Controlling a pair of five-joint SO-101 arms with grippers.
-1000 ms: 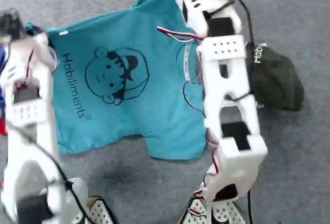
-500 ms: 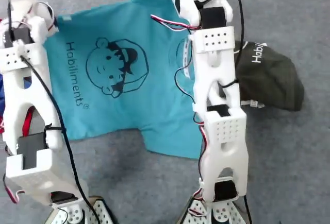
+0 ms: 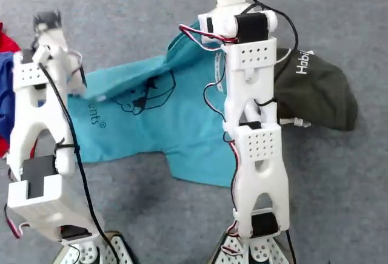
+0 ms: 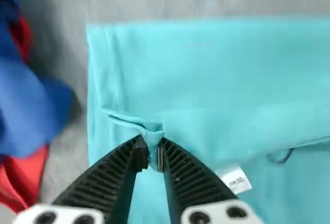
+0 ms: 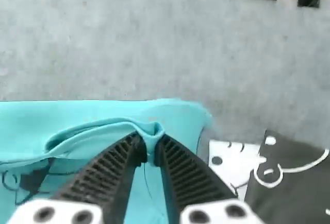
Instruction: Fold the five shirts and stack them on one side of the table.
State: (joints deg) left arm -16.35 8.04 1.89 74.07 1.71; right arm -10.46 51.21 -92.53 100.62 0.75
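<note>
Now my left gripper (image 4: 153, 157) and right gripper (image 5: 149, 149) each clench the 12 o'clock edge of the teal printed cotton shirt (image 3: 151, 124), which lies in the middle of the grey cloth-covered table (image 3: 339, 179). I judge both should travel evenly toward 6 o'clock.

- Teal shirt (image 3: 151, 132): print half covered by its own fold; one side hidden under the right arm (image 3: 251, 97).
- Blue and red cloth (image 4: 31, 105) beside the left gripper's (image 4: 153, 154) jaws: blurred, cut off.
- Dark shirt (image 5: 294, 183) beside the right gripper's (image 5: 149, 152) jaws: cut off.

Left arm (image 3: 33, 115), right arm (image 3: 257, 148): white shells, hole grids; black servos; red-white cables; ribbed black gripper fingers (image 4: 111, 175).
</note>
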